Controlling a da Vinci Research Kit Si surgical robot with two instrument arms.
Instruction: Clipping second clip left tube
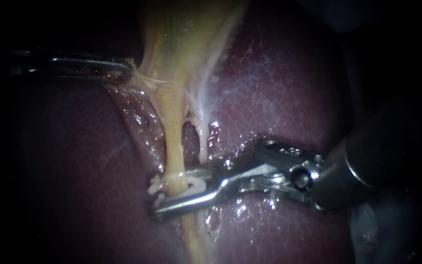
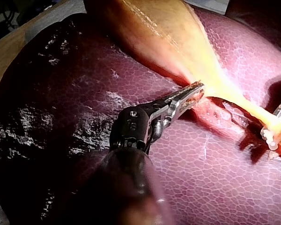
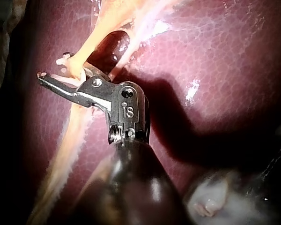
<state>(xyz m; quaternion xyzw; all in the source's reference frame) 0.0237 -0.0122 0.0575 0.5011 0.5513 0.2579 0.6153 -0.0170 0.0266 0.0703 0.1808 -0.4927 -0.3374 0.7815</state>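
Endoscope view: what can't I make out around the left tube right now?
Endoscope view: right tool and white clip cover the left tube's crossing.
Endoscope view: left tool grips the gallbladder; its shaft fades into darkness.
Left wrist view: the edge cuts off most of the right tool.
Right wrist view: the tool hides most of the clip.

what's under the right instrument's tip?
The wet dark-red liver lies beneath the right instrument. A yellowish tube passes through its tip, with a white clip across it. The metal hides the liver directly below and part of the clip.
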